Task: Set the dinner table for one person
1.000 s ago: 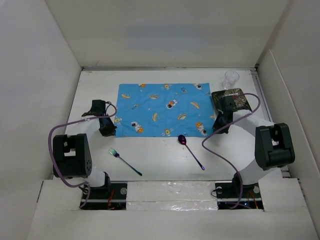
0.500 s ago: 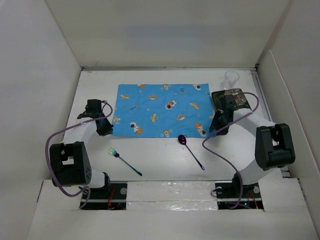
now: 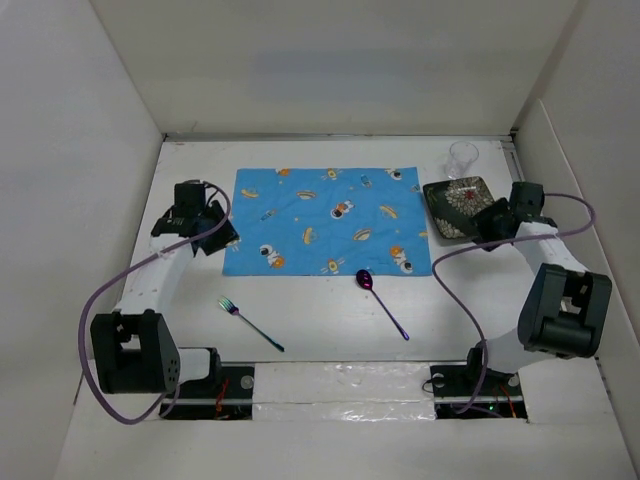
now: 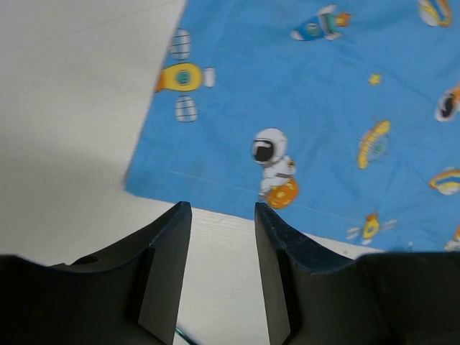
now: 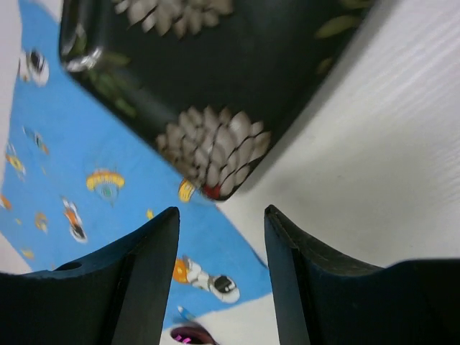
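Bench [image 3: 330, 320], white and plain, under everything. Carries mat [image 3: 330, 215] flat at its middle, likely as base for the setting. Plate [image 3: 455, 200] at mat's right edge, glass [image 3: 462, 157] just behind it. Spoon [image 3: 383, 303] and fork [image 3: 250, 324] loose in front of mat, apparently not yet set in place. Left hand [image 4: 219, 215] apart, gripping nothing, at mat's near-left edge. Right hand [image 5: 221, 215] likewise apart and empty, just off plate's corner, perhaps lining up a grasp. No brand or legible writing anywhere; only astronauts, rockets and planets printed on mat, pale flowers on plate.
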Motion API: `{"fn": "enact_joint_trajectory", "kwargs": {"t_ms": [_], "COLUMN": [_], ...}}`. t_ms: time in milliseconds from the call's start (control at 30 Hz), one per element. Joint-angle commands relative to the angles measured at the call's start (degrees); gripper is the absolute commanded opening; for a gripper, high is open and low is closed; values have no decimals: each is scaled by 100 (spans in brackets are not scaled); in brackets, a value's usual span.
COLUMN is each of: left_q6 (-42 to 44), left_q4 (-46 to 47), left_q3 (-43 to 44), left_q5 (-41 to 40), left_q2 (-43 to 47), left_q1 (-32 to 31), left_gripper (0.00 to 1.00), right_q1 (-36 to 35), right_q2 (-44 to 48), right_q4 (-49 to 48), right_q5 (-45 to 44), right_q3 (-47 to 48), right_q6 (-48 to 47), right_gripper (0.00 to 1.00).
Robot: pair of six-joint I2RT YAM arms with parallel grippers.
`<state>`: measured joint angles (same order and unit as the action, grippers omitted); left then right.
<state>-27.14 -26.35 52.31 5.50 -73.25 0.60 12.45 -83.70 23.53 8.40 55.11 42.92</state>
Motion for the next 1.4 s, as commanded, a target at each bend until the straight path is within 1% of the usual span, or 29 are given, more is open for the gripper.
{"fn": "enact_joint_trajectory", "kwargs": {"t_ms": [0, 67, 133, 233, 433, 533, 600, 633, 667, 733, 767, 900, 967, 1033, 1067, 1100, 1167, 1200, 1233, 1267, 1300, 1333, 1367], "left_q6": [-2, -29, -29, 50, 51, 50, 42, 42, 33, 24, 7, -46, -55, -55, -46, -38, -37, -72, -116, -134, -160, -178, -178], "left_q4": [156, 331, 385, 358, 481, 508, 578, 570, 561, 587, 596, 683, 684, 701, 753, 754, 815, 894, 929, 991, 1087, 1123, 1149], "left_q3": [472, 534, 534, 473, 165, 147, 165, 165, 200, 209, 209, 148, 139, 147, 191, 191, 296, 419, 481, 560, 630, 796, 894], "left_q5": [478, 775, 848, 848, 883, 857, 865, 874, 848, 830, 848, 918, 979, 1015, 1102, 1103, 1216, 1304, 1366, 1436, 1532, 1673, 1717], "left_q2": [206, 302, 329, 373, 584, 619, 619, 619, 611, 602, 610, 584, 532, 496, 470, 470, 461, 435, 409, 374, 338, 251, 224], "left_q1": [-314, -368, -368, -368, -368, -368, -368, -368, -368, -368, -368, -368, -368, -368, -368, -368, -368, -368, -368, -368, -368, -368, -368], "left_gripper": [37, 37, 37, 37, 37, 36, 35, 35, 35, 34, 34, 34, 34, 33, 32, 32, 31, 31, 31, 31, 31, 31, 31], "right_q1": [363, 487, 627, 759, 759, 759, 759, 759, 759, 759, 759, 759, 759, 759, 759, 759, 576, 200, -3, -232, -417, -758, -935], "right_q2": [-216, -296, -514, -1040, -1552, -1755, -1816, -1816, -1816, -1676, -1597, -860, -228, 238, 971, 978, 1538, 1637, 1638, 1620, 1507, 1367, 1217], "right_q4": [-849, -1130, -1367, -1333, -1369, -1342, -1395, -1290, -1229, -1176, -1140, -930, -772, -526, -351, -271, -174, 1, 37, -75, -85, -16, 37], "right_q5": [477, 347, 223, 302, 118, 30, 12, -31, -84, -137, -172, -461, -550, -594, -464, -462, -279, -139, -137, -15, 351, 529, 740], "right_q3": [-290, -369, -387, -203, 52, 131, 131, 184, 184, 80, 35, -430, -597, -616, -529, -528, -371, -65, 112, 244, 585, 815, 1043], "right_q6": [1050, 1419, 1579, 1799, 2221, 2379, 2484, 2511, 2589, 2643, 2626, 2398, 2057, 1783, 1312, 1307, 870, 589, 586, 369, 236, 139, -166], "right_gripper": [56, 56, 57, 56, 52, 45, 37, 30, 20, 8, 1, 0, 0, 0, 0, 0, 0, 0, 0, 0, 0, 0, 0]}}
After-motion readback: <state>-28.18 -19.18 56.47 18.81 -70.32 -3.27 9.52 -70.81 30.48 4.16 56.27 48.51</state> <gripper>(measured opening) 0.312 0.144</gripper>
